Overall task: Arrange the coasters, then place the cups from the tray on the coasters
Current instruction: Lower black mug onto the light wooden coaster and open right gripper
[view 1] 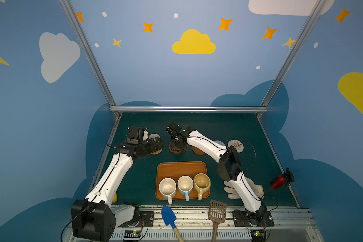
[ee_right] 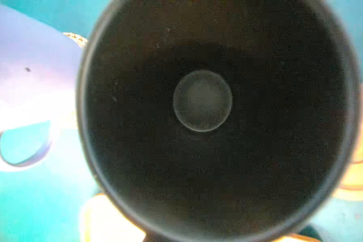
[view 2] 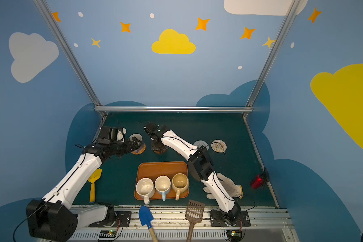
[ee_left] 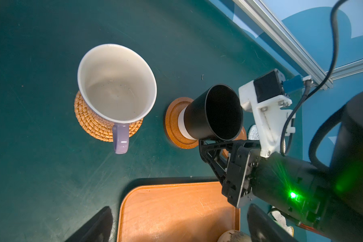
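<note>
1. Right gripper (ee_left: 216,146) is clamped shut on the black ceramic mug (ee_left: 210,113). The mug stands upright, mouth up, on a brown ringed wooden coaster (ee_left: 173,123).
2. Left gripper (view 2: 138,144) is wide open and empty, beside the lilac mug (ee_left: 115,83) on the woven orange rattan coaster (ee_left: 92,123).
3. Next, I'd guess, comes the orange-brown wooden tray (view 1: 180,167), which lies base-ward of both grippers. Its mugs are upright with handles pointing at the base: the cream speckled mug (view 1: 167,187) on the left arm's side, the tan-yellow mug (view 1: 201,182) on the right's.
</note>
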### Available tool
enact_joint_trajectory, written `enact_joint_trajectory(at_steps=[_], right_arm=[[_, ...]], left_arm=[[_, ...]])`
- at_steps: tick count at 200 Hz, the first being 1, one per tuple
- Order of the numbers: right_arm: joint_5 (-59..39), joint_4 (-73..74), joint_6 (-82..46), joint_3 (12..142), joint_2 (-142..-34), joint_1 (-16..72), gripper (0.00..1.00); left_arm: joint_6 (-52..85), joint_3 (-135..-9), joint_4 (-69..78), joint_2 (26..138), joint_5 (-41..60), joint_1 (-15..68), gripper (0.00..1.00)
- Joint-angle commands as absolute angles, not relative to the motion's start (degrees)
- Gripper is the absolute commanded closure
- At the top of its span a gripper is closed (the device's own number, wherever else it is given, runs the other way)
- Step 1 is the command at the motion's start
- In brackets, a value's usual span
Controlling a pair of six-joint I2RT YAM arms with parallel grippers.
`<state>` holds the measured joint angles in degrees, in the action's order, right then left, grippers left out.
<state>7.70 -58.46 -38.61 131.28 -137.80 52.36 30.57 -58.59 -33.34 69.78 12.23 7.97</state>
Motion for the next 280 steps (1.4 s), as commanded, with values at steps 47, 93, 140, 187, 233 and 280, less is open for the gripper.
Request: enact_joint_trajectory(at_steps=[47,93,140,187,233,280], right_arm=[[7.5,-55.9,-38.9,127.8,-136.8,53.0,1.0],[8.7,-56.5,-38.6,127.7,-137.0,52.9,0.95],[9.2,-57.2,-38.0,127.0,-136.5,52.7,0.94],[8.4,-56.7,-37.0,127.0,-136.3,52.8,0.81],[6.4,-56.4,-37.1,126.7,-135.0,52.7,0.54],[7.5,-57.3,-36.9,126.5,-132.6,53.3,0.28]], left_arm=[[29.4,-56.4,-33.6,67.6,12.8,7.6,0.01],[29.4,-56.2,-33.4,67.0,13.0,7.6,0.01],[29.1,-56.1,-33.9,65.8,13.0,7.6,0.01],[28.8,-56.3,-34.5,65.3,13.0,7.5,0.01],[28.8,-56.3,-34.7,64.5,12.5,7.5,0.01],[28.0,-58.1,-38.7,63.5,14.9,7.5,0.0]])
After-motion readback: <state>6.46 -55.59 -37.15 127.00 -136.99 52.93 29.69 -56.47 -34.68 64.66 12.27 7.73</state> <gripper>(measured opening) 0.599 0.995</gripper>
